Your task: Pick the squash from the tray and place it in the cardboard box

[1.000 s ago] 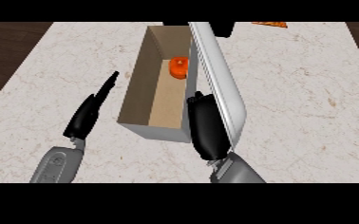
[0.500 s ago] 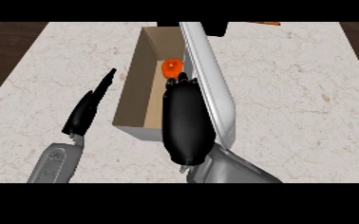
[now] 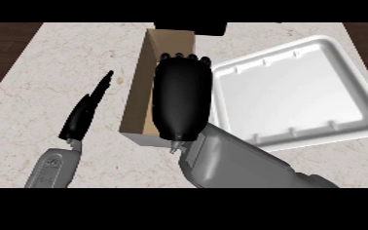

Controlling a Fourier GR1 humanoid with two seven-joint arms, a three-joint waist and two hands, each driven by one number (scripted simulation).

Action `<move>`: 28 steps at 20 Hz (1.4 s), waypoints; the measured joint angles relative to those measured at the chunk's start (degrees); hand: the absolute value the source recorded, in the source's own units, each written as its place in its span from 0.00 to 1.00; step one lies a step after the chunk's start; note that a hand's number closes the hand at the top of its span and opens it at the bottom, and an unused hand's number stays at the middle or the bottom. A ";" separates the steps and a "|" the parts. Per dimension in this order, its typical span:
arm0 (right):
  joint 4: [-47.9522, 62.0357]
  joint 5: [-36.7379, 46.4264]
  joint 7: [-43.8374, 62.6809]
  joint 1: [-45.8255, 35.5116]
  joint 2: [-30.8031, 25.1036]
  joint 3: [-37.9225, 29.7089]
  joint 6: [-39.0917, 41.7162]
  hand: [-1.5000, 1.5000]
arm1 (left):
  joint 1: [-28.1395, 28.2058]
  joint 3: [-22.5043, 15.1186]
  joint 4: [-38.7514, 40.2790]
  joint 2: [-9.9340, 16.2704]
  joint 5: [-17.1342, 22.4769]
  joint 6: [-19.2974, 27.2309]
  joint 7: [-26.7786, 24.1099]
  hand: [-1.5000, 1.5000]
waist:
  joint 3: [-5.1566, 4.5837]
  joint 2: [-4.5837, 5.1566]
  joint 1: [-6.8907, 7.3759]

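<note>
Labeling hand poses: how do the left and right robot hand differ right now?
The left robot hand shows edge-on over the bare counter, fingers straight; the right robot hand shows its broad back, fingertips curled down. The left is beside the cardboard box; the right is over it, hiding its inside. Both are black on grey forearms.

Looking like a kitchen, w/ a counter [image 3: 64, 63] filling most of the view: pale, marble-like stone top w/ thin brownish veins running thru it. Darker wood-toned floor [image 3: 14, 44] is showing past the counter's edges at upper left & upper right, so the top is sitting as a raised work surface. A white tray [image 3: 287, 95] w/ a moulded rim is tipping over at right, and a brown cardboard box [image 3: 140, 87] is standing open just beside it. Nothing else is telling the room apart; walls & appliances aren't showing.
</note>
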 measured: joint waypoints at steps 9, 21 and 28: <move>8.72 -16.81 -0.46 0.63 0.06 -5.32 -1.54 0.00 | 0.40 0.91 0.03 0.58 0.44 -0.26 -0.99 0.50 | 0.12 0.46 -0.73; 10.95 -21.10 -9.10 0.08 0.48 -5.00 -29.89 0.00 | 0.82 1.24 -0.14 0.30 0.21 0.11 -0.76 0.50 | 0.26 0.61 -1.12; 11.38 -23.74 -11.03 3.29 0.70 -6.92 -47.98 0.00 | 1.01 1.41 -0.65 0.09 -0.04 0.59 -0.39 0.50 | 0.26 0.58 -1.89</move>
